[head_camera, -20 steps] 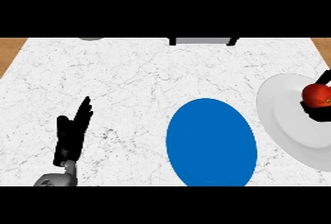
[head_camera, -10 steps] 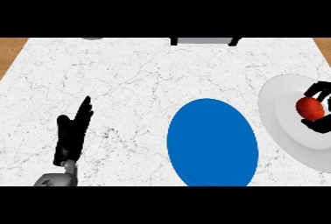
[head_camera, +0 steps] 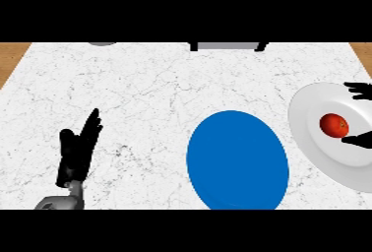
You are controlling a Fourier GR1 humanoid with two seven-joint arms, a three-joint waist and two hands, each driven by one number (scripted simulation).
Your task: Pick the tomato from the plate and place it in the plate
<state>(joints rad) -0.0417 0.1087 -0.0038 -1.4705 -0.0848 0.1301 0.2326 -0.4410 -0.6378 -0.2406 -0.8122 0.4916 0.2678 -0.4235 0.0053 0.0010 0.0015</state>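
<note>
The red tomato (head_camera: 334, 125) lies on the white plate (head_camera: 312, 110) at the right edge of the head view. Only bits of my right hand (head_camera: 358, 90) show at that edge. Its fingers reach in above the tomato and its thumb (head_camera: 357, 141) just below it, spread wide, with the tomato in the gap between them. The fingers stand clear of the tomato; the thumb is close to it. An empty blue plate (head_camera: 236, 160) lies just left of the white one. My left hand (head_camera: 78, 152) rests open at the lower left, fingers straight.
The white marble counter (head_camera: 145, 88) has wood-coloured strips at its far left (head_camera: 10, 61) and far right corners. A grey object (head_camera: 227, 46) and a small round grey thing (head_camera: 102, 44) sit at the back edge.
The tomato has shifted left and nearer on the white plate. The right hand's fingers and thumb, which were close round it, now stand spread apart. The left hand has not moved.
</note>
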